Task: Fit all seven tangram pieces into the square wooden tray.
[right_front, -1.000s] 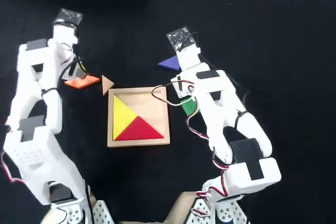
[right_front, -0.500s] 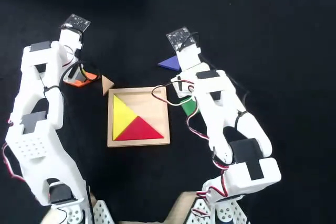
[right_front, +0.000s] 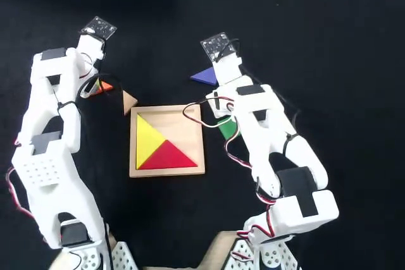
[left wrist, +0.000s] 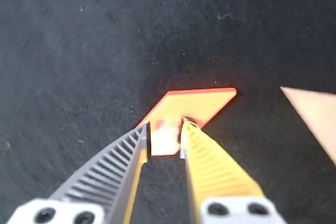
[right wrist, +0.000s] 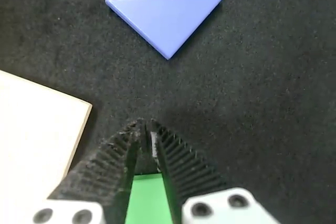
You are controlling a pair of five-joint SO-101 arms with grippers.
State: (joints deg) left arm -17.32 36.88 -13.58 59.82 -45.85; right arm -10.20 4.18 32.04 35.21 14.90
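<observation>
The square wooden tray [right_front: 168, 172] lies in the middle with a yellow triangle [right_front: 149, 136] and a red triangle [right_front: 168, 156] in it. My left gripper [left wrist: 165, 127] is part open around one end of the orange parallelogram [left wrist: 197, 103], which shows small in the high view [right_front: 102, 85], left of the tray's far corner. A tan triangle [right_front: 129, 100] lies just beside it [left wrist: 315, 114]. My right gripper [right wrist: 144, 125] is shut with nothing in it, between the blue triangle [right wrist: 165, 19] and the tray's corner [right wrist: 37, 124]. A green piece [right wrist: 147, 198] lies under its fingers.
The blue triangle [right_front: 204, 76] lies beyond the tray's far right corner. The green piece [right_front: 226, 128] sits against the tray's right side, partly under the right arm. Black cloth covers the table, with open room to the far right and near the front.
The left arm has lowered its gripper a little. The orange parallelogram still lies flat on the table, between the gripper's fingers. The right arm has not moved.
</observation>
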